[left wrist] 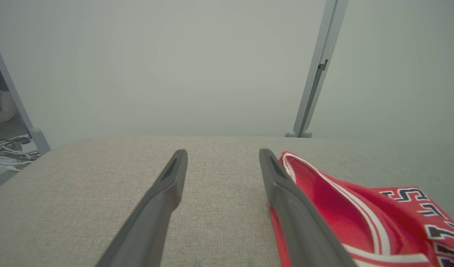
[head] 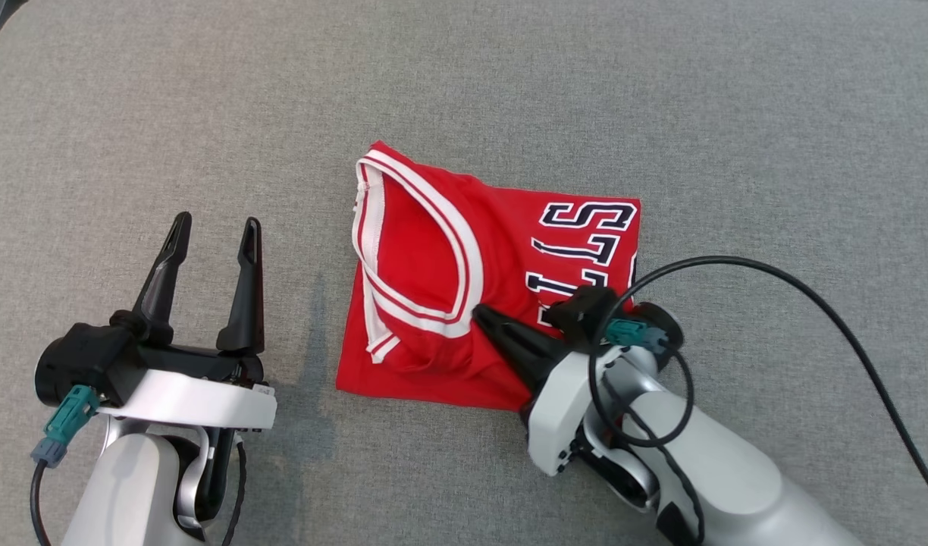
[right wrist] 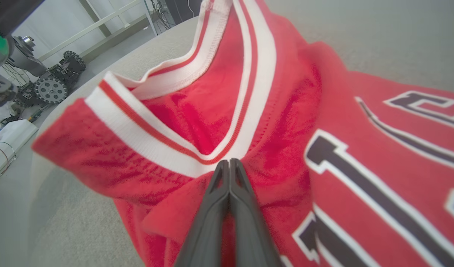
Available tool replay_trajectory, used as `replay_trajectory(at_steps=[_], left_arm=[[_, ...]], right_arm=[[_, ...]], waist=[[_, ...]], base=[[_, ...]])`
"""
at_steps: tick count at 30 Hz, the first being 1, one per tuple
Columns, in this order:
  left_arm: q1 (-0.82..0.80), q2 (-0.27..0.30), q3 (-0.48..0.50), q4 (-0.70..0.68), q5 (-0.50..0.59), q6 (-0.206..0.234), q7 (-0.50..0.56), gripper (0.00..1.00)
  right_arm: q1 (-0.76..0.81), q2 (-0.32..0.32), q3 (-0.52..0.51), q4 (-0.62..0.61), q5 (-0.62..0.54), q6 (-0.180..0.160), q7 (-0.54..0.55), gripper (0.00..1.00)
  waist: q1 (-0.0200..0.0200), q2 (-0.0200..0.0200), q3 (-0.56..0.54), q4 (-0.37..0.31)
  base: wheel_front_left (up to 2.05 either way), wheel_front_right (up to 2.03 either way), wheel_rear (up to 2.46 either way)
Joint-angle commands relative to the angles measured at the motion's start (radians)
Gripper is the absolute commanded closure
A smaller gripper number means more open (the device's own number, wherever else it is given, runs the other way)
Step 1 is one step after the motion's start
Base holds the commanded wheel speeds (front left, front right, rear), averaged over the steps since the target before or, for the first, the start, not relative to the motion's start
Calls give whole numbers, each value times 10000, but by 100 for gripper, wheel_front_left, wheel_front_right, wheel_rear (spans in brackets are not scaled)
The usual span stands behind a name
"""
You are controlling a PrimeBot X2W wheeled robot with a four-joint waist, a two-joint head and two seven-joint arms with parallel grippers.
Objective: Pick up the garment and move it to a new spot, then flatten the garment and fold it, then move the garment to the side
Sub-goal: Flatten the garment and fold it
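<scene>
**Right claw closed on top of the folded jersey**

The right gripper [head: 479, 311] [right wrist: 230, 161] has its fingers pressed together, tips down on the red garment [head: 502, 227] [right wrist: 286, 122] [left wrist: 323, 207] at the point of its white-trimmed opening; whether cloth is pinched cannot be told. The garment lies folded on the grey surface [head: 661, 98], well inside its far edge. It is a little wider across than deep, with the opening toward the robot's left and the lettering running far to near. The left gripper [head: 216, 225] [left wrist: 223, 155] hovers spread wide, beside the garment's left edge.
</scene>
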Motion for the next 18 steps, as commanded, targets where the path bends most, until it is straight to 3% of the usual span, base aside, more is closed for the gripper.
replay_trajectory(at_steps=[1,13,18], left_arm=[[-148,-3,13,24,-34,-60,-55,0],[-270,-12,-2,166,-55,-103,-112,0],[-257,-4,15,210,-61,-119,-131,0]], right_arm=[[-116,61,255,110,200,24,-82,100],[-875,279,2466,353,1571,26,-311,100],[-1187,188,2525,482,1884,24,-816,100]], waist=[[0,0,16,18],[0,0,67,52],[0,0,13,48]], base=[[0,0,0],[0,0,0],[0,0,0]])
